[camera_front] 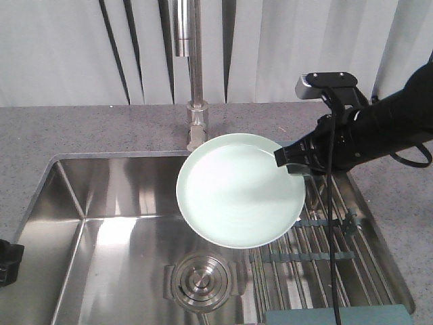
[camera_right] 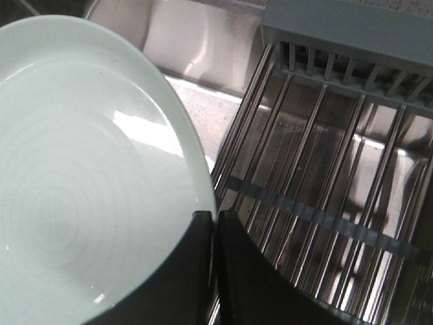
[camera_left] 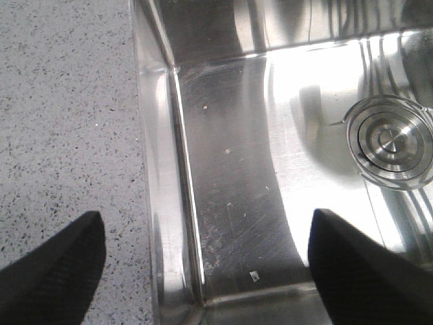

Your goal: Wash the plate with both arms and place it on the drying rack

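The pale mint-green plate (camera_front: 238, 191) (camera_right: 81, 183) hangs tilted over the sink, below the tap. My right gripper (camera_front: 292, 160) (camera_right: 215, 223) is shut on the plate's right rim, one finger on each face. Under and to the right of the plate lies the drying rack (camera_front: 325, 261) (camera_right: 325, 203), steel rods with grey-blue end pieces. My left gripper (camera_left: 206, 261) is open and holds nothing, its fingers (camera_left: 57, 264) straddling the sink's left wall over the counter edge. In the front view only a bit of the left arm (camera_front: 8, 263) shows at the left edge.
The steel sink (camera_front: 101, 230) has a round drain (camera_front: 199, 279) (camera_left: 390, 141) in its floor. A tall tap (camera_front: 195, 74) rises behind the plate. Speckled grey counter (camera_front: 40, 142) (camera_left: 61, 115) surrounds the sink.
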Robot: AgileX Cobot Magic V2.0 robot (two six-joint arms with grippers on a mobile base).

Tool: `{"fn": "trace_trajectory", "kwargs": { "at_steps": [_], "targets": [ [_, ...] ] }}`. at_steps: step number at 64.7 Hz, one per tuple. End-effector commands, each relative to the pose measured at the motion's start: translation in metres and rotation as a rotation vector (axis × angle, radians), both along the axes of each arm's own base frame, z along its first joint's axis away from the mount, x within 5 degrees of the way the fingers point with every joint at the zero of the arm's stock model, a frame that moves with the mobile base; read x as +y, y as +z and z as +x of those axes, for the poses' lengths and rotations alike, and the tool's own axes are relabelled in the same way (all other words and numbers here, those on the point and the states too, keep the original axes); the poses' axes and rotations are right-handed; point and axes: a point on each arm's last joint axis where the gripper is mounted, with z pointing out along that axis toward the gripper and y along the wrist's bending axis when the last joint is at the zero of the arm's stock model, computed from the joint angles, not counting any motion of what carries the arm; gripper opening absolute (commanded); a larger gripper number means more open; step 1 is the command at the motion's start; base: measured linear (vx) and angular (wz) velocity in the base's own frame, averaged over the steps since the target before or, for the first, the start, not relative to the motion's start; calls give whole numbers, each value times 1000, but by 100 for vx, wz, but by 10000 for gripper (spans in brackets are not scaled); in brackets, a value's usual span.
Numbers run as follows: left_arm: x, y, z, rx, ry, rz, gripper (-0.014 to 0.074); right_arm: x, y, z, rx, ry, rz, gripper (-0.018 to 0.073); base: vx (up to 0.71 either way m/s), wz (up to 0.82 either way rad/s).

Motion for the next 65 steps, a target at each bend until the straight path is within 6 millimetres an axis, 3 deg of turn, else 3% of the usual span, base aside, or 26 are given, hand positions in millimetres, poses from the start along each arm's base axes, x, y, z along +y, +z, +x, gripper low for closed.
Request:
{"fn": "trace_trajectory", "kwargs": {
  "at_steps": [1, 12, 38, 65],
  "targets": [
    [-2, 13, 4, -85, -10, -19, 586, 0, 21, -13, -101, -14, 49, -1, 0, 0],
    [-2, 13, 4, -85, -10, -19, 586, 12, 17, -28, -80, 15, 60, -1, 0, 0],
    [-2, 13, 4, -85, -10, -19, 586, 56, 16, -41, -74, 80, 123, -1, 0, 0],
    [-2, 13, 4, -85, -10, -19, 586, 92, 20, -1, -65, 151, 111, -1, 0, 0]
  ]
}}
